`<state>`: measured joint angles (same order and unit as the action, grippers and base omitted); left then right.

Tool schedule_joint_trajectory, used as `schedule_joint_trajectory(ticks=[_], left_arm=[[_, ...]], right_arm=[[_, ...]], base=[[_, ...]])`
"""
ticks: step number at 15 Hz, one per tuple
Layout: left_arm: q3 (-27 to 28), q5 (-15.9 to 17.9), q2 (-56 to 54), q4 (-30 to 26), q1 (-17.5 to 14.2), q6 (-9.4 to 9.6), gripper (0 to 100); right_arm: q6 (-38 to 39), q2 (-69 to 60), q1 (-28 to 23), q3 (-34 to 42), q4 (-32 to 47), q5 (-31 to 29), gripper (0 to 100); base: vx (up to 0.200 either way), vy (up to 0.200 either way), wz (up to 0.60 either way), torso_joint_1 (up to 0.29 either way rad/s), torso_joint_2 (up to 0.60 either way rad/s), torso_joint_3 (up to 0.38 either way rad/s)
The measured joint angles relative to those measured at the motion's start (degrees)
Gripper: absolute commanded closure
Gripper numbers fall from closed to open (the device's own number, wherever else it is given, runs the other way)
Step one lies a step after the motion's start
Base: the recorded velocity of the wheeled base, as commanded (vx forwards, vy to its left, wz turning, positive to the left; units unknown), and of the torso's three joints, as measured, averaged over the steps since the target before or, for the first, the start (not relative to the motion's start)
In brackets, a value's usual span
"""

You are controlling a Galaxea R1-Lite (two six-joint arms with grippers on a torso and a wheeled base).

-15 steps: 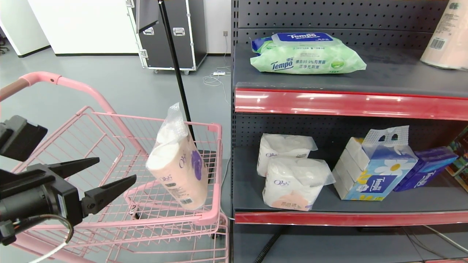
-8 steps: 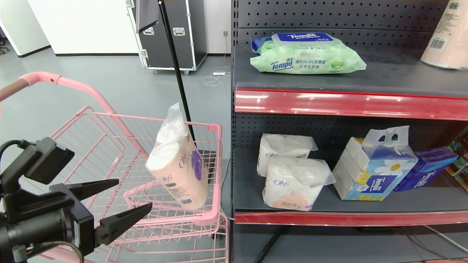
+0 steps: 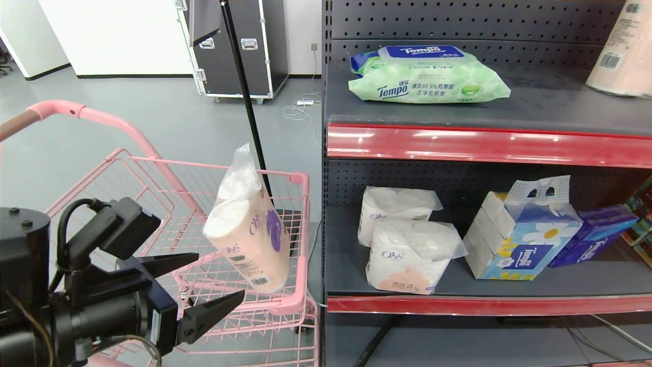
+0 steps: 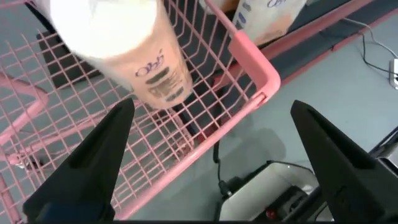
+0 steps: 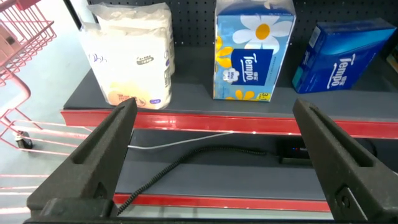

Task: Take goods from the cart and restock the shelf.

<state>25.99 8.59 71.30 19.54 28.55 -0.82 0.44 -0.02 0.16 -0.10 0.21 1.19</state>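
In the pink cart (image 3: 153, 159) one pack of toilet rolls (image 3: 249, 229) is kept, leaned tilted in the front corner beside the shelf (image 3: 458, 145). On the lower board (image 3: 601, 278) two white roll packs (image 3: 407, 255), a blue tissue pack (image 3: 524, 239) and a dark blue box (image 3: 596, 234) are placed, and a green wipes pack (image 3: 428, 74) is laid on the upper board. The left gripper (image 3: 219, 275) is held with fingers wide apart over the basket, near the pack of toilet rolls but not touching it, and the right gripper (image 5: 214, 102) is likewise spread, facing the lower board and apart from the goods.
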Motion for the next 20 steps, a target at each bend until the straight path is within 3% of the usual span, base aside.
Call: schedule_joint_trajectory(ticks=[2,8,11,18,20], left_arm=[[0.1,-1.5,2.7,4.0,0.6,-0.66,0],[1.6,-6.8,8.2,4.8,0.8,-2.13,0],[3.9,-9.9,11.3,6.7,0.8,-4.53,0],[4.7,-13.5,17.5,12.4,0.8,-4.97,0],[4.8,-16.5,18.7,12.6,0.8,-5.01,0]], right_arm=[[0.0,0.0,0.0,0.0,0.0,0.0,0],[0.0,0.0,0.0,0.0,0.0,0.0,0],[0.0,0.0,0.0,0.0,0.0,0.0,0],[0.0,0.0,0.0,0.0,0.0,0.0,0],[0.0,0.0,0.0,0.0,0.0,0.0,0]], base=[[0.000,0.000,0.00,0.000,0.00,0.000],[0.000,0.000,0.00,0.000,0.00,0.000],[0.000,0.000,0.00,0.000,0.00,0.000],[0.000,0.000,0.00,0.000,0.00,0.000],[0.000,0.000,0.00,0.000,0.00,0.000]])
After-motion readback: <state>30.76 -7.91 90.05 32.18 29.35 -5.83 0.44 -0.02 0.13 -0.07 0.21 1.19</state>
